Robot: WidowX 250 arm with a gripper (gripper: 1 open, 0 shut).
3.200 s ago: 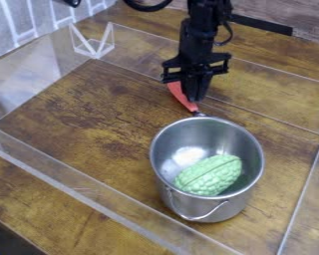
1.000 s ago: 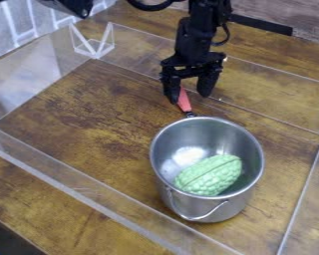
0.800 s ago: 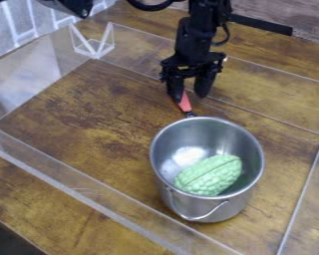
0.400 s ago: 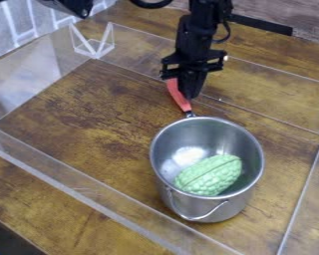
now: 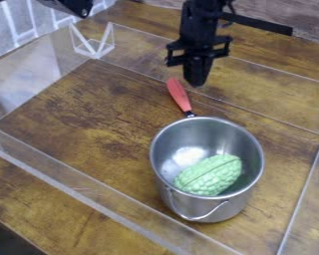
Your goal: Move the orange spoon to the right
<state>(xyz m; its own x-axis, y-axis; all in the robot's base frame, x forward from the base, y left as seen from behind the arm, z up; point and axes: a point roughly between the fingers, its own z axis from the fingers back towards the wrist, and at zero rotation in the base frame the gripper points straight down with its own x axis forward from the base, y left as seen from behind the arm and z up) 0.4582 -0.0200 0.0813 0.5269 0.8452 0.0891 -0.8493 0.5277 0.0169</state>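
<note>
The orange spoon (image 5: 179, 96) lies flat on the wooden table (image 5: 83, 115), its red-orange handle slanting from upper left down to the pot's far rim, where its bowl end is hard to make out. My gripper (image 5: 198, 79) hangs just above and to the right of the handle's upper end, pointing straight down. Its dark fingers are shut together and nothing shows between them; the spoon looks free of them.
A steel pot (image 5: 206, 199) stands in front of the spoon with a green bumpy vegetable (image 5: 210, 173) inside. A clear plastic wall (image 5: 69, 184) borders the table on the left and front. A clear triangular stand (image 5: 91, 42) sits at the back left.
The gripper's fingers, open astride the spoon's handle a second ago, have shut and the gripper has risen. The spoon lies where it was on the table.
</note>
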